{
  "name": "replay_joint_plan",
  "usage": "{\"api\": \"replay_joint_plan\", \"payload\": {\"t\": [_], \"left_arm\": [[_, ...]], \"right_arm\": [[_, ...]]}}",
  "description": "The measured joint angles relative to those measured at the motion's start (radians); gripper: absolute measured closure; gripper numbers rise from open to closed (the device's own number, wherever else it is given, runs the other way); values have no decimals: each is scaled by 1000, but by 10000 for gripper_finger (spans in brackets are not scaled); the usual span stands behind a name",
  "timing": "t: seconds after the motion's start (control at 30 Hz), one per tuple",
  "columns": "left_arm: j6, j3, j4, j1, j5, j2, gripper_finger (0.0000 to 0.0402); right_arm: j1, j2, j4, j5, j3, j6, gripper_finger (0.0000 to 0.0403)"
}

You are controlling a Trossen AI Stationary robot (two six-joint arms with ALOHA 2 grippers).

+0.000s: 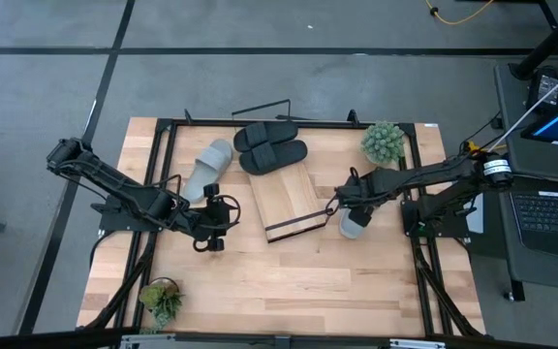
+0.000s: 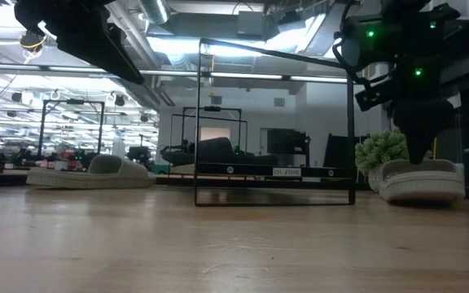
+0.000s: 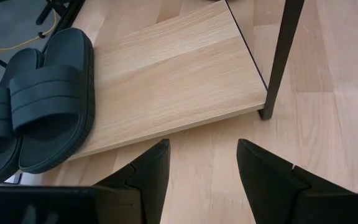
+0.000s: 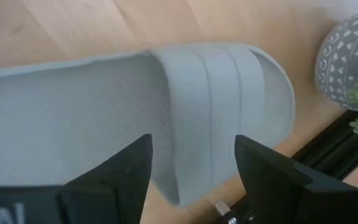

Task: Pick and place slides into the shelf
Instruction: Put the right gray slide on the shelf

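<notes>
The shelf (image 1: 284,199) is a slanted light-wood board in a black wire frame at mid-table. Two black slides (image 1: 269,147) lie side by side on its far end, also in the left wrist view (image 3: 42,99). One grey slide (image 1: 209,167) lies flat on the table left of the shelf. The other grey slide (image 1: 355,225) lies sole-down right of the shelf. My right gripper (image 1: 350,206) hangs open right over it, fingers either side of its strap (image 4: 210,106). My left gripper (image 1: 216,221) is open and empty, high over the table by the shelf's near left corner (image 3: 260,109). My right gripper (image 4: 194,140) comes at the grey slide from above, its open fingers standing across the broad strap near the toe end. Whether the fingers touch the strap, I cannot tell. The slide rests flat on the table (image 2: 422,181).
A potted plant (image 1: 384,142) stands at the far right corner, close behind the right grey slide; a second plant (image 1: 163,296) is at the near left. A black metal frame (image 1: 153,194) runs along the table's edges. Bare tabletop (image 1: 289,281) stretches along the near side.
</notes>
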Motion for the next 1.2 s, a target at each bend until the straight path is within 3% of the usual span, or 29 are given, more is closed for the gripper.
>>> {"api": "replay_joint_plan", "payload": {"t": [0.67,0.83,1.07,1.2], "left_arm": [[0,0,-1,0,0,0,225],[0,0,-1,0,0,0,225],[-2,0,-1,0,0,0,225],[-3,0,-1,0,0,0,225]], "right_arm": [[0,0,72,34,-82,52,186],[0,-1,72,40,-82,52,243],[0,-2,72,30,-81,52,375],[0,-2,64,27,-80,64,387]]}}
